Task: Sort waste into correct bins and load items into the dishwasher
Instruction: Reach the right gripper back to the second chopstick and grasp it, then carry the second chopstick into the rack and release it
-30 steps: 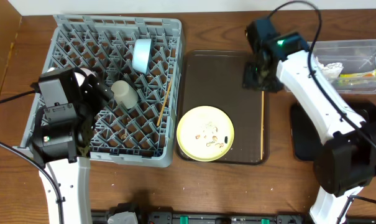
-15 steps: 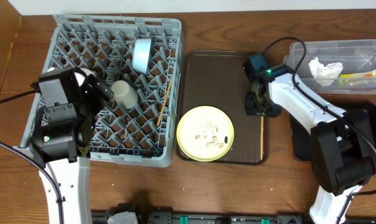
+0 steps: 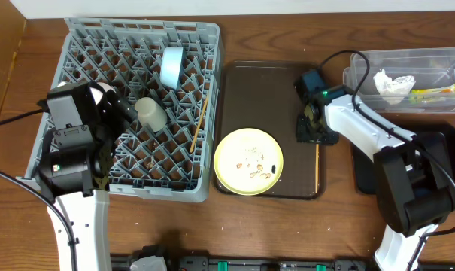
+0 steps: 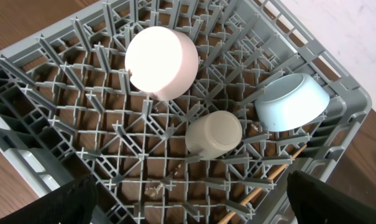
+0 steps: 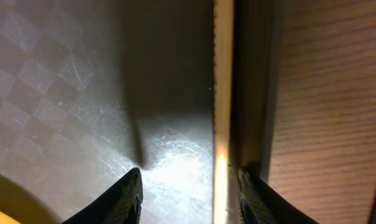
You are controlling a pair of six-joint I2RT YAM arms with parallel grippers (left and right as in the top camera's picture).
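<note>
Wooden chopstick (image 5: 223, 93) lies along the right rim of the brown tray (image 3: 261, 90), straddled by the spread right pincer (image 5: 192, 194). Pickup appears to be in hand. Next, the pincer must close squarely on the chopstick, then carry it to the dishwasher (image 3: 141, 25).

- The worktop (image 3: 287, 222) is showing matt brown wood grain.
- The dish rack (image 3: 137, 24) is looking like matt grey plastic.
- The tray (image 5: 82, 81) is gleaming faintly, its dark surface carrying a fine checkered texture.
- The chopstick (image 5: 223, 74) is showing pale bare wood.
- The tub (image 3: 407, 54) is looking like clear plastic.
- The napkin (image 3: 392, 83) is looking like crumpled white paper.
</note>
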